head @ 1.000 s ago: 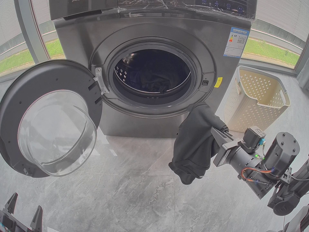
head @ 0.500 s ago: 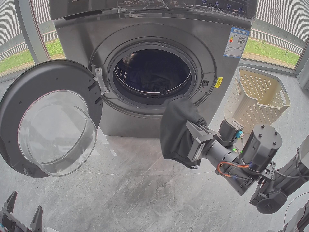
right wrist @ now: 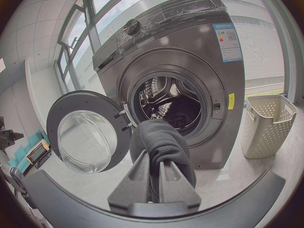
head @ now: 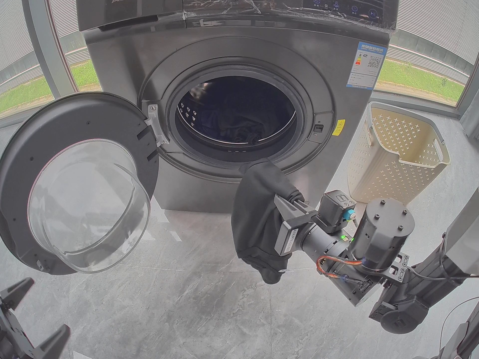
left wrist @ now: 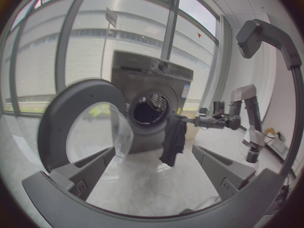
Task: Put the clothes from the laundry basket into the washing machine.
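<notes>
Fingers [right wrist: 139,181] of the right gripper [right wrist: 154,162] are clenched on a dark garment [right wrist: 161,140], which hangs from them in front of the washing machine [head: 239,46], just below the rim of its open drum [head: 237,110]. Inside the drum lie more dark clothes [head: 239,123]. The cream laundry basket [head: 384,175] stands upright on the floor [head: 174,300] beside the machine, on the robot's right. The machine's round door [head: 75,125] is swung wide open to the left. The left gripper [left wrist: 152,148] sits low on the left, its fingers spread wide and free. Over the last second the right gripper and the garment have travelled from near the basket leftward toward the drum's mouth, and the left gripper has turned a little. Grey marbled tiles cover the floor; tall windows [head: 434,21] behind the machine show grass [head: 419,78] outside
</notes>
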{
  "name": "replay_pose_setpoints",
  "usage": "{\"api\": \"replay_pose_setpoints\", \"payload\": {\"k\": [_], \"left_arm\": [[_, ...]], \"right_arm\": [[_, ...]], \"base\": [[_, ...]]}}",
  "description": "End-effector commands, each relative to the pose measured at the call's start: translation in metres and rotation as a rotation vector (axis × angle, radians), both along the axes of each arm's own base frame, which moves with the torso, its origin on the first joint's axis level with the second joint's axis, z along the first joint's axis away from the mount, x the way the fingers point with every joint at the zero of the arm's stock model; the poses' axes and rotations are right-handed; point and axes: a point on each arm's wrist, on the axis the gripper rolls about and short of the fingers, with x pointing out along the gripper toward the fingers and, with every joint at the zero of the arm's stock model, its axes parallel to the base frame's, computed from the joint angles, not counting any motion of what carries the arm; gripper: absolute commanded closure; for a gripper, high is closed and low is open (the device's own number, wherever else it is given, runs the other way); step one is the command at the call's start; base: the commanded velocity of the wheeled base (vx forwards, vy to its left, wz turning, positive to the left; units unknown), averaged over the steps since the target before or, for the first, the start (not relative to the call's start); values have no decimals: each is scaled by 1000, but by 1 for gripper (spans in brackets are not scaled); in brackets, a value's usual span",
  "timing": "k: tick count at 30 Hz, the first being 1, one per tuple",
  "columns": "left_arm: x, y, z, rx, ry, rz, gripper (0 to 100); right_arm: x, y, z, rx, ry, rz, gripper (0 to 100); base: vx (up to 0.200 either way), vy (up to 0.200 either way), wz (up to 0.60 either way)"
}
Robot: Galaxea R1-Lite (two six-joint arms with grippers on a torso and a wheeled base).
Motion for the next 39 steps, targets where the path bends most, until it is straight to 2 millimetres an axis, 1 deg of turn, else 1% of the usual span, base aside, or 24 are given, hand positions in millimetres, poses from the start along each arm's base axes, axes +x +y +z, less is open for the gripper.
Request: {"api": "replay_pose_setpoints", "payload": {"k": [1,2,3,4,5,8,13,14,16,17,20,21,23,26,27,29,31,39], "left_arm": [[39,-5,-8,16,262,-186,0],[39,-5,-8,16,262,-186,0],[47,-7,-6,23,282,-215,0],[47,-7,-6,23,282,-215,0],[60,-10,-2,29,294,-240,0],[81,-14,1,34,305,-260,0],[114,-24,-3,44,362,-298,0],[123,-27,-5,47,377,-310,0],[135,-32,-7,50,386,-329,0],[145,-38,-10,55,391,-343,0],[159,-46,-16,69,403,-348,0],[160,-47,-16,70,403,-350,0],[173,-56,-21,83,414,-359,0],[183,-62,-27,87,432,-367,0],[184,-62,-27,88,435,-369,0],[195,-67,-29,90,442,-376,0],[200,-70,-29,91,445,-379,0],[230,-90,-34,93,471,-415,0]], "right_arm": [[3,7,2,-6,0,-16,100],[3,7,3,-6,1,-16,100],[5,12,8,12,1,-11,100],[5,12,8,12,1,-11,100],[10,18,20,55,-19,-9,100],[17,24,32,80,-35,-10,100],[19,30,35,75,-9,24,100],[19,31,38,82,-16,31,100],[21,33,43,93,-26,32,100],[21,34,45,100,-32,32,100],[22,33,46,105,-36,32,100],[22,33,46,106,-37,30,100],[21,34,46,106,-37,34,100],[21,34,47,108,-39,35,100],[21,34,47,108,-39,35,100],[19,34,46,106,-37,38,100],[17,33,48,108,-37,41,100],[12,35,48,107,-35,52,100]], "base": [[0,0,0],[0,0,0],[0,0,0],[0,0,0],[0,0,0],[0,0,0],[0,0,0],[0,0,0],[0,0,0],[0,0,0],[0,0,0],[0,0,0],[0,0,0],[0,0,0],[0,0,0],[0,0,0],[0,0,0],[0,0,0]]}}
